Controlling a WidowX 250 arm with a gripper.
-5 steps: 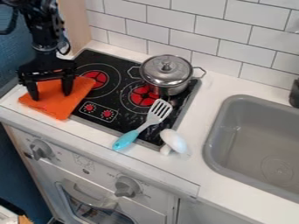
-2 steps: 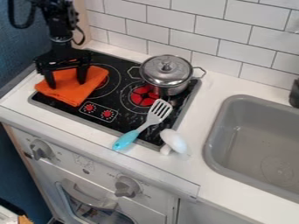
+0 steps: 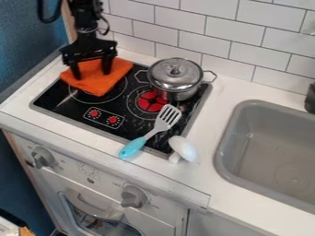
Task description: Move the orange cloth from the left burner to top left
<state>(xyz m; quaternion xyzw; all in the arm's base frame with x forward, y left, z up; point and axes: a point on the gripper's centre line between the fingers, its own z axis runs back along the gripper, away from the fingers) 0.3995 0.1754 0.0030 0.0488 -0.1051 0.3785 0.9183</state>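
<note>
The black gripper [image 3: 92, 76] is at the upper left, over the stove's back left part. Its two fingers stand wide apart and open, their tips down on the orange cloth [image 3: 98, 85]. The cloth lies flat and slightly rumpled, covering the back part of the left burner [image 3: 115, 95] and the stove's back left corner area. The front of that burner's ring shows below the cloth; its red centre is hidden.
A lidded metal pot [image 3: 175, 79] stands on the back right of the stove, partly over the glowing right burner [image 3: 151, 102]. A blue-handled spatula [image 3: 148, 133] and a white mushroom [image 3: 183, 148] lie in front. The grey sink [image 3: 271, 143] is at right.
The gripper and the orange cloth under its fingers have moved together toward the back and right, from the stove's left front edge. The pot, spatula and mushroom have stayed put.
</note>
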